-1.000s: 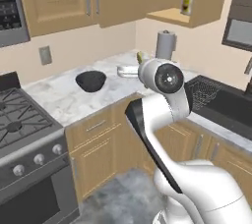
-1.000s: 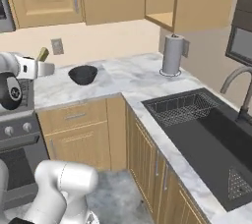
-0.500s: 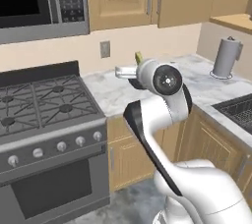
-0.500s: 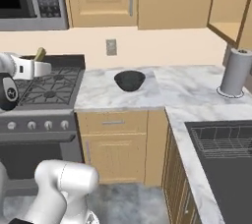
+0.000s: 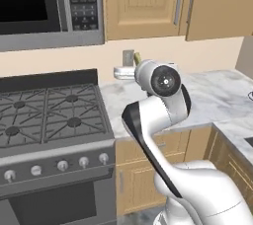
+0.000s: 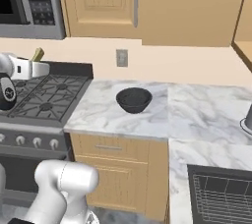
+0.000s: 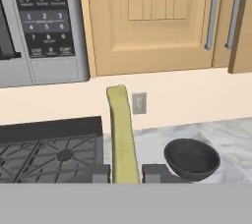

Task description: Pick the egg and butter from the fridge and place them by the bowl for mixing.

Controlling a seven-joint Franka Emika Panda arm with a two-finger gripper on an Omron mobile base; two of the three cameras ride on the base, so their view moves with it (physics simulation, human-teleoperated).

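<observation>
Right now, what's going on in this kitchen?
The white robot arm's pincer is shut on a thin yellowish-olive stick of butter, held up in the air near the gas stove. The shallow round black bowl sits on the marble counter beside the stove, with nothing placed next to it yet.

A glossy white robot arm (image 5: 163, 120) of rounded, tubular links, with a black band running along the edge of its bent link. A round dark joint cap with a small pale centre (image 5: 164, 80) faces the camera. The white hand ends in two small dark grey finger tips (image 7: 156, 173).
</observation>
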